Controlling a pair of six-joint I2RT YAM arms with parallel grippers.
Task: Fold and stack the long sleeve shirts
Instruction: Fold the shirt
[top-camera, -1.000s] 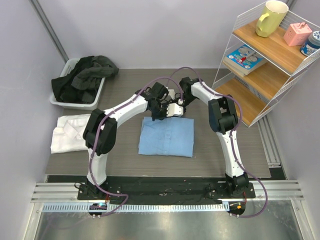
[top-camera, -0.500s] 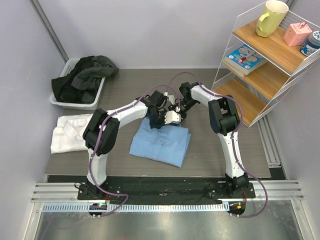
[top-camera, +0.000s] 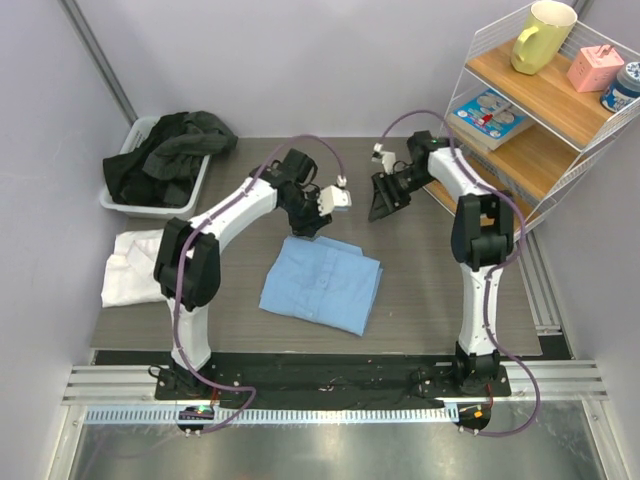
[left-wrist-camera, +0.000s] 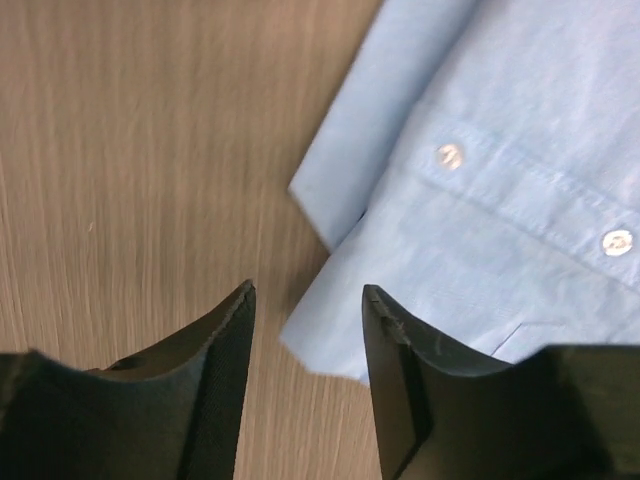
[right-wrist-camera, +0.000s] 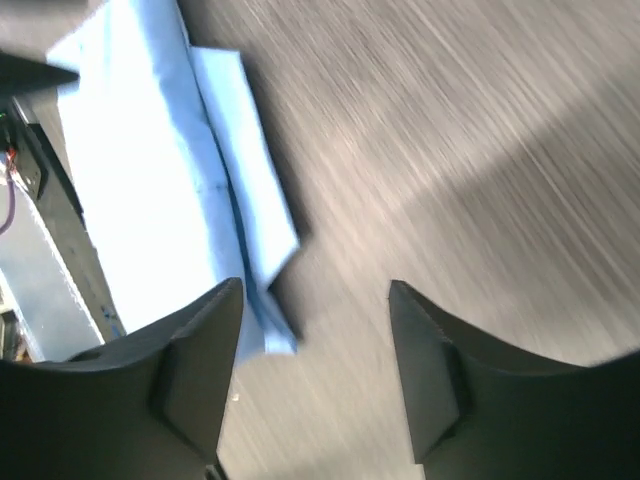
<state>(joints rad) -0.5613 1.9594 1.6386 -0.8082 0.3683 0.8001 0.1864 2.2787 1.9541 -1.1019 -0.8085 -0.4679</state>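
The light blue shirt (top-camera: 322, 284) lies folded and slightly turned on the table's middle. Its button front shows in the left wrist view (left-wrist-camera: 500, 190), and its edge in the right wrist view (right-wrist-camera: 170, 200). The white shirt (top-camera: 135, 265) lies folded at the left. My left gripper (top-camera: 305, 228) is open and empty, just above the blue shirt's far left corner. My right gripper (top-camera: 382, 205) is open and empty over bare table, near the far right corner of the blue shirt.
A white bin (top-camera: 115, 200) of dark clothes (top-camera: 165, 155) stands at the far left. A wire shelf (top-camera: 520, 130) with a yellow mug (top-camera: 543, 35), a pink box and a book stands at the far right, close to the right arm.
Both grippers have let go of the blue shirt and drawn back, the right one a little to the right. The shirt was dragged nearer and turned, and now lies still.
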